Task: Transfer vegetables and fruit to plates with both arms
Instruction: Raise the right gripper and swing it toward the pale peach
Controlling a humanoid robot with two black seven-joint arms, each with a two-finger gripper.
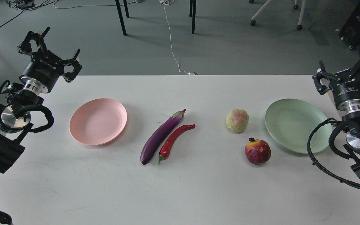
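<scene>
Fingers (44,40) splayed; glossy purple eggplant (161,136) beside red chili (175,140).

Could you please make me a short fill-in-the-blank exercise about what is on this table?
1. The eggplant lies beside the red ____.
2. The plate nearest the left gripper is ____ in colour.
3. The pomegranate sits closest to the ____ plate.
4. Both plates hold ____ items.

Missing words: chili; pink; green; no
</scene>
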